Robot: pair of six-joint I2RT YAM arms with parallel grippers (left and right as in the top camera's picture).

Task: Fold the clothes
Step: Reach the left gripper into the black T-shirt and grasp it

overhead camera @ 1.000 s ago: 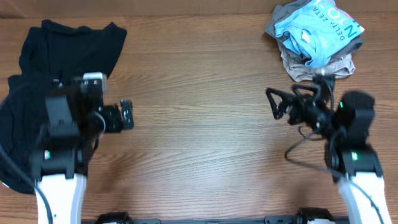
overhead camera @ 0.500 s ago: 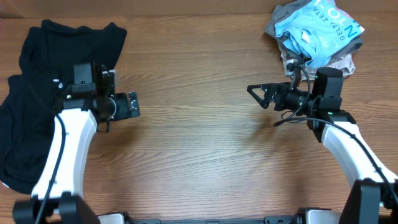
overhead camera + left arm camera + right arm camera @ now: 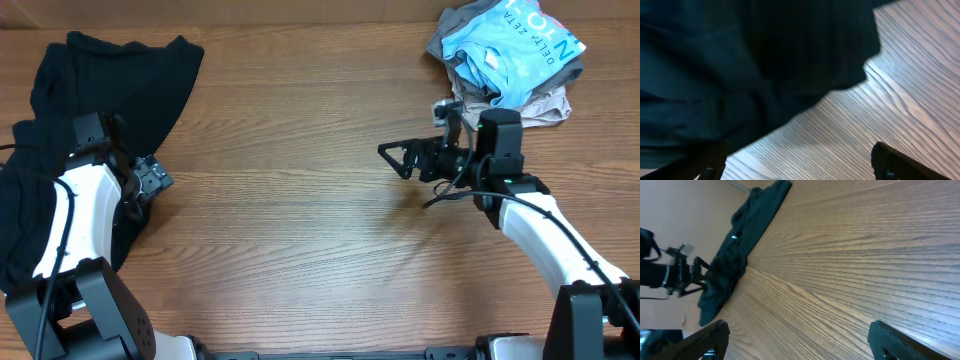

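By black shirts (image 3: pixel 100 80), left pincer (image 3: pixel 153 181)

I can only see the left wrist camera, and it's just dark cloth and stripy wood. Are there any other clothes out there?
Observer: Yes. A crumpled light blue and beige pile lies at the far right corner of the table.
Operator: Is the other arm grabbing it?
Observer: No. The right gripper is open over bare wood. It points away from the pile, toward the left.
Operator: Is my dark cloth folded?
Observer: No. The black cloth is rumpled and spread along the table's left side.
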